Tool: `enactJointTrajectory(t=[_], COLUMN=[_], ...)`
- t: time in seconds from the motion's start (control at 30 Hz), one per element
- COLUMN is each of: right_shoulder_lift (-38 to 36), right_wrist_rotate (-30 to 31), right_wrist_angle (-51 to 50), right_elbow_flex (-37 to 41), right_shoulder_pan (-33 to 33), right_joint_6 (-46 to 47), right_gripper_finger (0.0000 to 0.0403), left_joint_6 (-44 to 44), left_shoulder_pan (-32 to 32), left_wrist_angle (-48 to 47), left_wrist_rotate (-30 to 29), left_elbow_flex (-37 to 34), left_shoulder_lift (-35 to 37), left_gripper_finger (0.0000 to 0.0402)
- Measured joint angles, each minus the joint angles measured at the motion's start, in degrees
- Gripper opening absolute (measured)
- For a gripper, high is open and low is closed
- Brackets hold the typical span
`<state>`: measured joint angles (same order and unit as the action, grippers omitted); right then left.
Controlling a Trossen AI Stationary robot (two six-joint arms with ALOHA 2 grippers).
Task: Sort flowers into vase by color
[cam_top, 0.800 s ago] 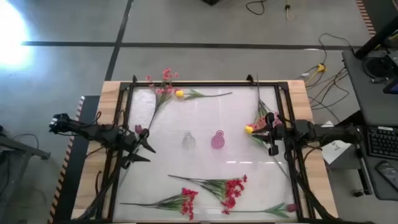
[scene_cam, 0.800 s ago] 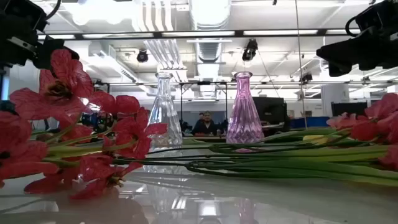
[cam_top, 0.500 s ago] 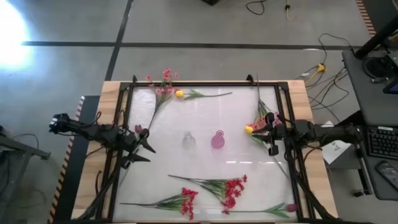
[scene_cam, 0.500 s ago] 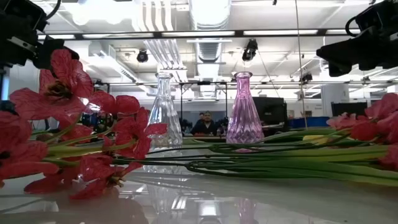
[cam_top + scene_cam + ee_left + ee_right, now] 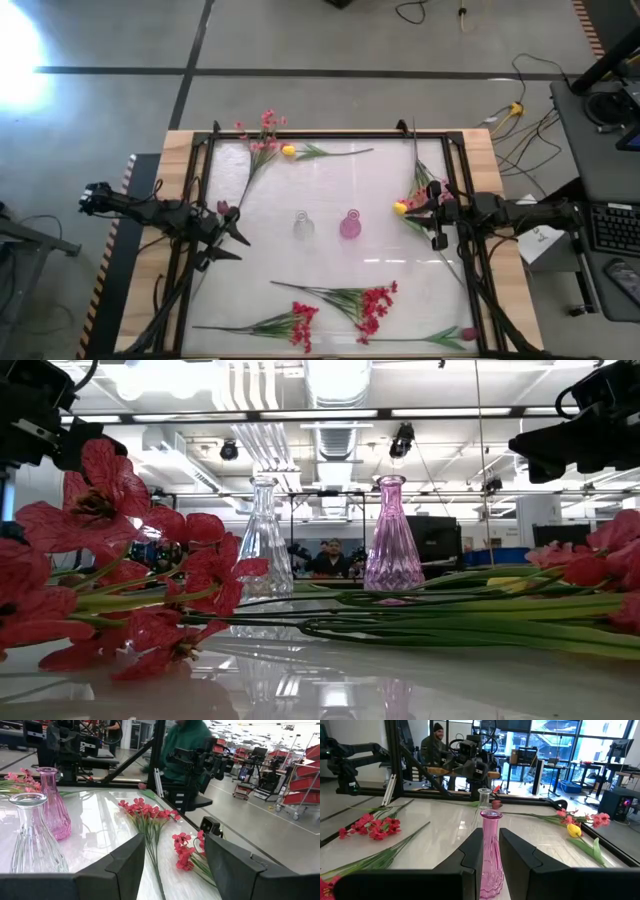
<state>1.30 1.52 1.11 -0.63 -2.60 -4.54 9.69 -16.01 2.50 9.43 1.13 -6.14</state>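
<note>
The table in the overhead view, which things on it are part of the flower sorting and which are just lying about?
Part of the job:
- red flowers
- pink flowers
- yellow flower
- pink and yellow flowers by the right gripper
- pink vase
- clear vase

Lying about, off the table:
- keyboard
- floor cables

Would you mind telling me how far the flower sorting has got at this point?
Nothing looks done: the clear vase and pink vase are both empty. Nothing is in hand either; the left pincer hovers open at the table's left side, and the right pincer waits at the right edge, nearly closed and empty. All is left: red flowers in front, pink flowers and a yellow flower at the back.
</note>
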Motion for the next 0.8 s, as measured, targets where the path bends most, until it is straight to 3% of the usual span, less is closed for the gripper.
enactJointTrajectory(t=[0.8], right_shoulder_lift=[0.0], right_wrist_rotate=[0.0], right_wrist_angle=[0.0], right_elbow_flex=[0.0], right_shoulder_pan=[0.0], right_joint_6=[0.0], right_gripper_finger=[0.0054], left_joint_6=[0.0], left_shoulder_pan=[0.0], left_wrist_angle=[0.0], left_wrist_rotate=[0.0], left_elbow_flex=[0.0], left_shoulder_lift=[0.0], left_gripper_finger=[0.0194])
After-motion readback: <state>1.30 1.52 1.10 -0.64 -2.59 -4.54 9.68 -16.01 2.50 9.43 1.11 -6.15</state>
